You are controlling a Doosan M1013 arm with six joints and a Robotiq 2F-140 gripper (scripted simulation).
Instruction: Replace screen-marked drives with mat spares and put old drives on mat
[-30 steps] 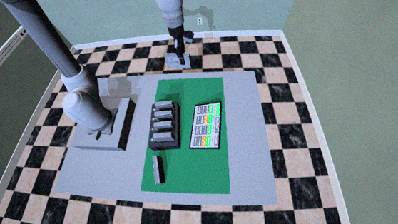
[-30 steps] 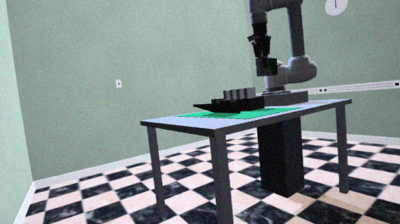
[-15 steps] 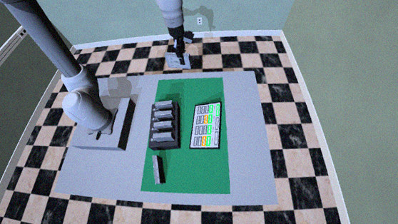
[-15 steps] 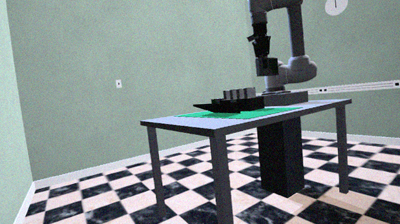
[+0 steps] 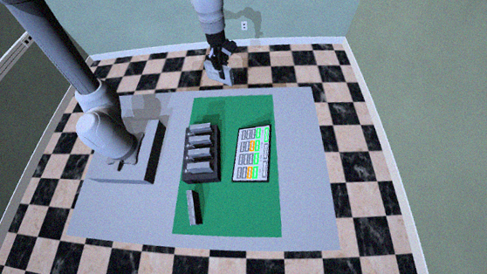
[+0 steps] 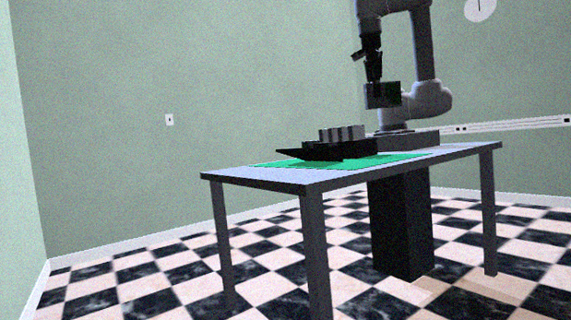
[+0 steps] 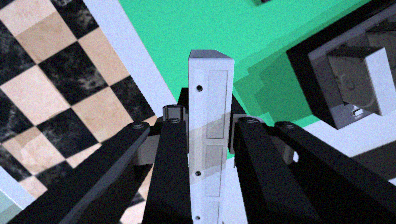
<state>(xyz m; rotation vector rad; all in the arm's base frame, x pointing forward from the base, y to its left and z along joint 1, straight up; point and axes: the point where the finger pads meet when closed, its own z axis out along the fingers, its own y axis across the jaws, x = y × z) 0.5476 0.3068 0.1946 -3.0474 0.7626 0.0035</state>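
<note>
My gripper [image 5: 222, 72] [image 6: 376, 90] [image 7: 204, 101] is shut on a pale grey drive [image 5: 212, 70] [image 6: 393, 93] [image 7: 215, 95], held high over the table's back edge, off the mat. The dark dock [image 5: 202, 178] [image 6: 361, 150] [image 7: 302, 75] stands on the green mat [image 5: 236, 216] [image 6: 365, 165] [image 7: 167, 30], with several upright drives in a row. Another drive [image 5: 191, 207] lies on the mat near the dock's front end. The screen [image 5: 251, 154] shows small grids, with orange cells in the second and bottom rows from the top; its labels are too small to read.
The arm's base stands on a grey block [image 5: 157, 142] [image 6: 410, 140] left of the dock in the top view. The raised screen is right of the dock there. The grey table [image 5: 303, 181] [image 6: 269, 175] extends beyond the mat.
</note>
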